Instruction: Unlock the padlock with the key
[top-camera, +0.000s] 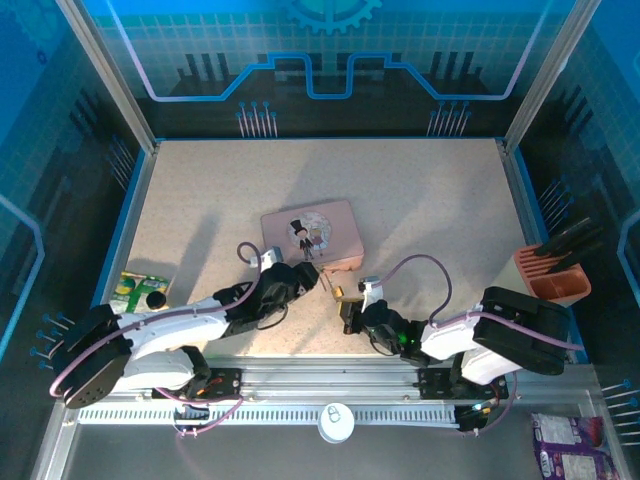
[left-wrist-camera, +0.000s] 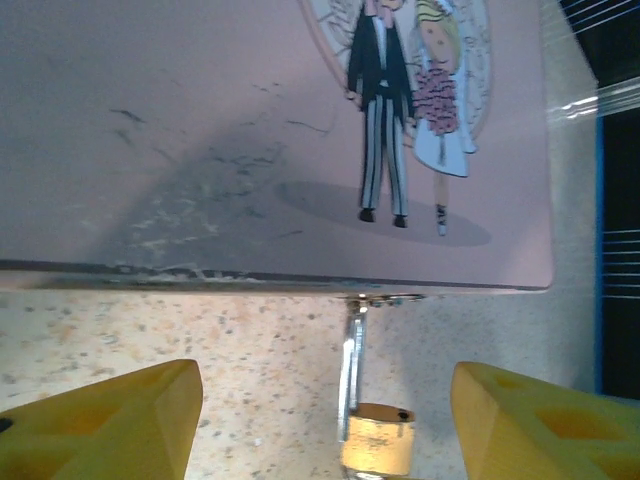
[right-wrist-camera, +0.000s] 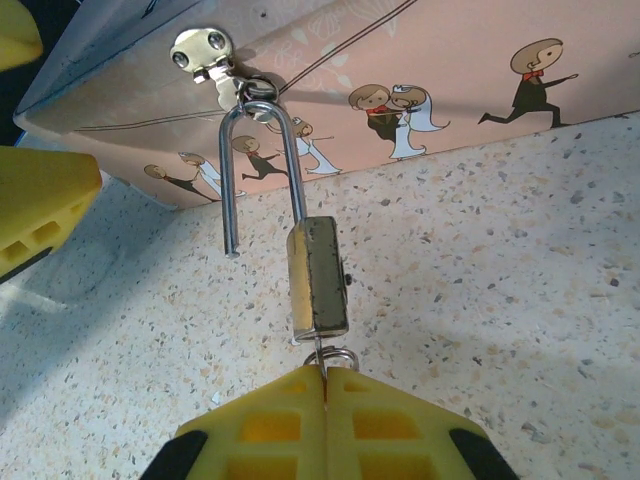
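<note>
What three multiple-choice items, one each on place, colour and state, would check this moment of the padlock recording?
1. The small brass padlock with a silver shackle hangs from:
A. the metal hasp of the pink rectangular tin
B. a wall hook
C. a drawer handle

2. The right gripper has fingers coloured:
A. black
B. yellow
C. red

3. The shackle is:
A. locked into the body
B. open, with one leg free
C. off the tin

Answers:
1. A, because the shackle passes through the ring on the tin's hasp.
2. B, because yellow pads are closed on the thin silvery key under the lock.
3. B, because one leg ends in the air beside the body.
</note>
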